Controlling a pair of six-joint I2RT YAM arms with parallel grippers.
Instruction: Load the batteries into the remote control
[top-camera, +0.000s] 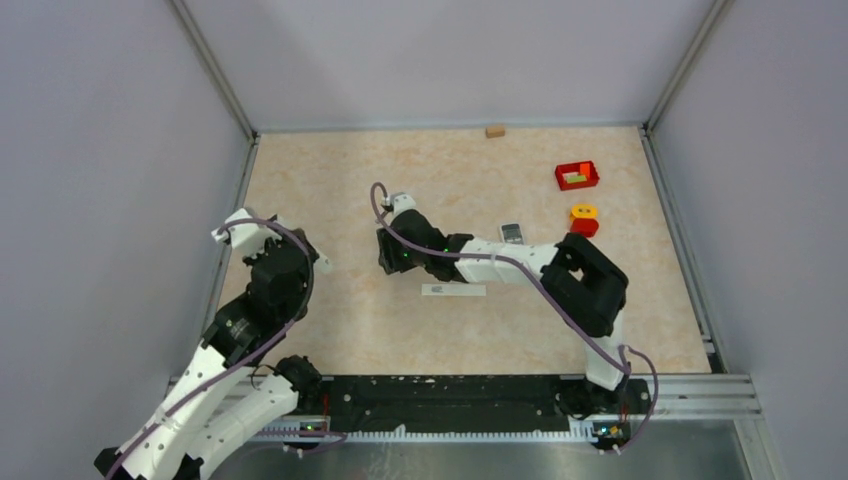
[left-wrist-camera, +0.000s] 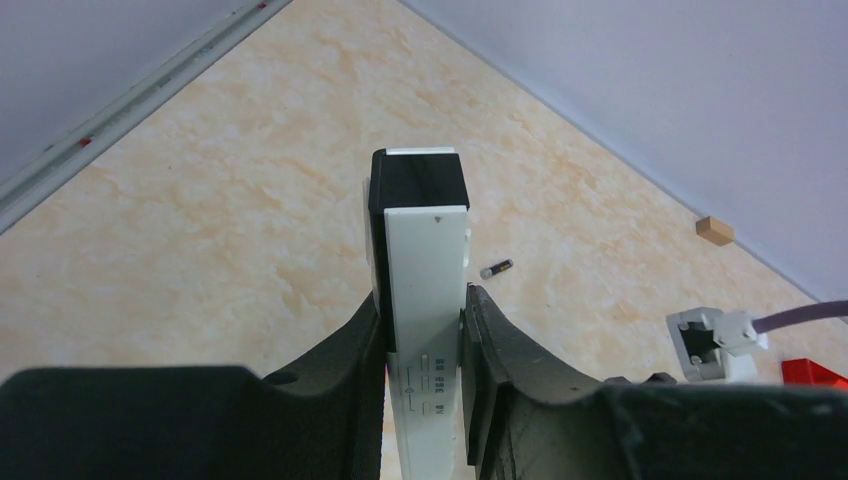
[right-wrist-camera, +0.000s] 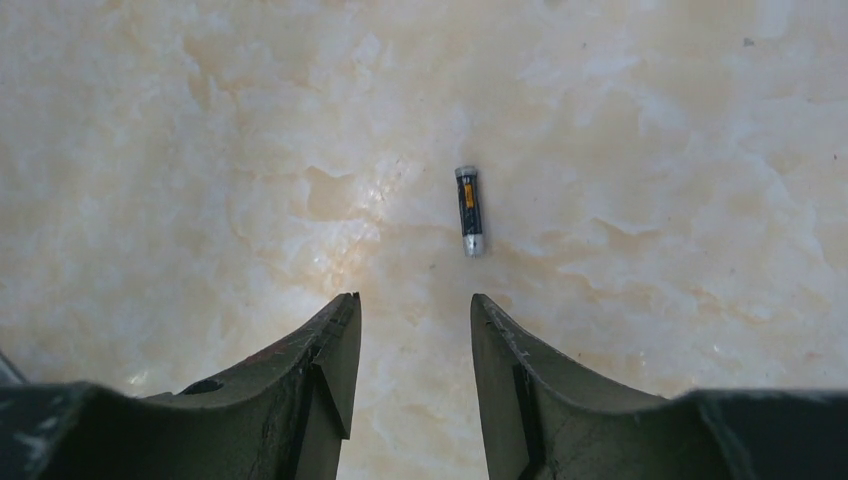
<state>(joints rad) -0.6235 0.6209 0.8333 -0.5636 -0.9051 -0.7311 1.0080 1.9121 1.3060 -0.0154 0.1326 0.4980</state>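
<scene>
A small white handset with a dark screen above grey buttons lies on the table just right of my right arm's wrist. One battery (right-wrist-camera: 469, 211), slim and dark with an orange band, lies flat a little beyond my right gripper (right-wrist-camera: 413, 297), whose jaws stand open over bare table. The same battery (left-wrist-camera: 497, 268) shows past the left fingers. My left gripper (left-wrist-camera: 425, 298) is shut on the remote control, a white slab with a black far end (left-wrist-camera: 428, 270), held off the table at the left. From above, the right gripper (top-camera: 386, 263) hides the battery.
A longer white bar with a small label (top-camera: 453, 290) lies in front of the right arm. A red box (top-camera: 577, 176) and a red-and-yellow piece (top-camera: 584, 218) sit at the back right, and a small wooden block (top-camera: 494, 131) by the back wall. Walls close in three sides.
</scene>
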